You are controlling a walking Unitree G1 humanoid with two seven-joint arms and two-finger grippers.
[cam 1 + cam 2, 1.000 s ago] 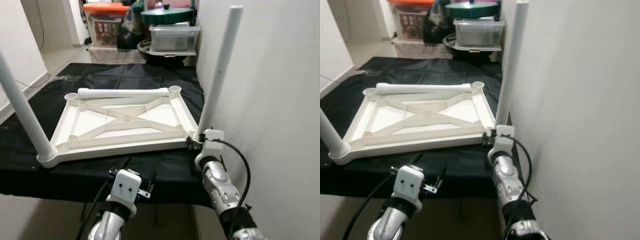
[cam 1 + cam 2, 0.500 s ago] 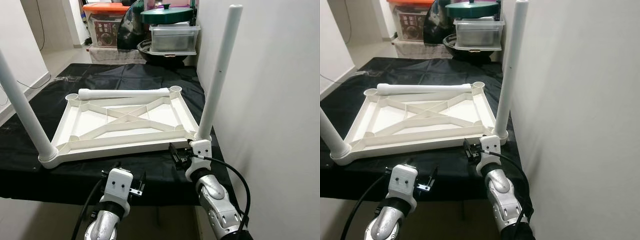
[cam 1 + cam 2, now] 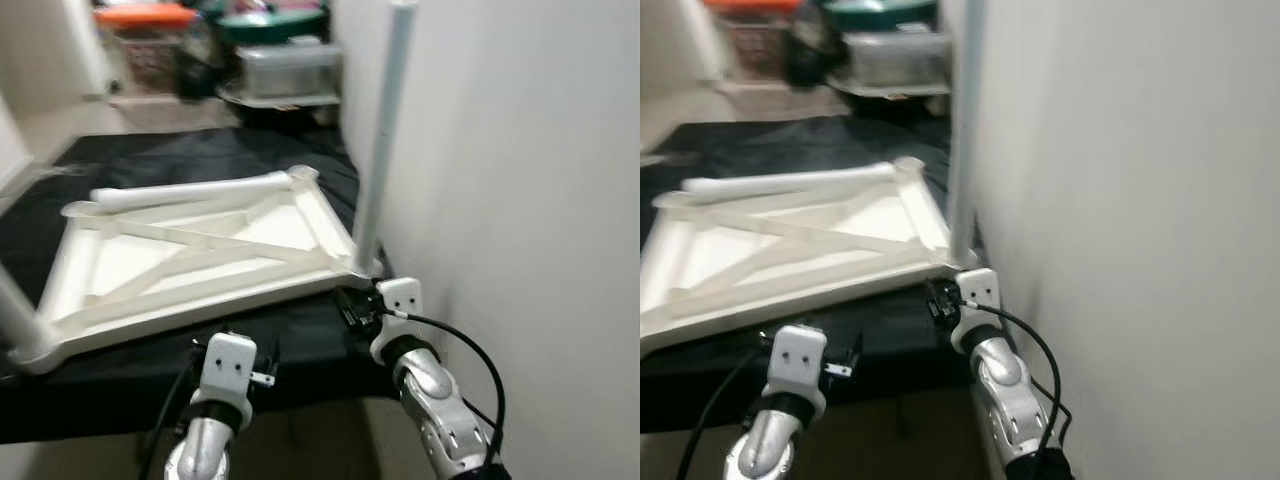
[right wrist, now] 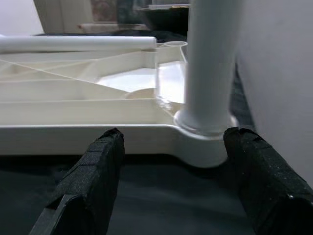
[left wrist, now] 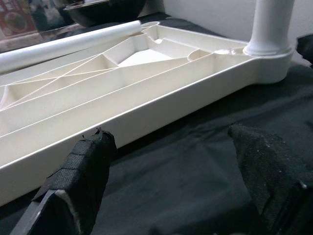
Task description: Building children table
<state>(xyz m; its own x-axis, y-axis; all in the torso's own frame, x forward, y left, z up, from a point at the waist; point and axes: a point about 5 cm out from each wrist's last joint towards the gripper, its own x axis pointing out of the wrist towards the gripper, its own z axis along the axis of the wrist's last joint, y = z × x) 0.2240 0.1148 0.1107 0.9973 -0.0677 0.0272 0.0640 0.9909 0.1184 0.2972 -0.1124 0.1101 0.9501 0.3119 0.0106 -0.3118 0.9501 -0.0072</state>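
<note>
Both grippers, the right gripper (image 3: 352,306) facing the fitted leg (image 4: 211,73) at the upturned tabletop's (image 3: 190,262) near right corner and the left gripper (image 5: 171,161) near its front edge, are hanging wide open and empty, so the next grasp should probably be taking the loose leg (image 3: 190,190) lying along the far edge squarely at mid-length.

White tabletop (image 3: 190,255) upside down (ribbed underside), upright leg (image 3: 385,130), loose leg (image 3: 190,190) lying flat

Silver jointed arms, white screw-dotted wrist housings, looping black cables, black fabric-textured pincer fingers (image 5: 80,181).
</note>
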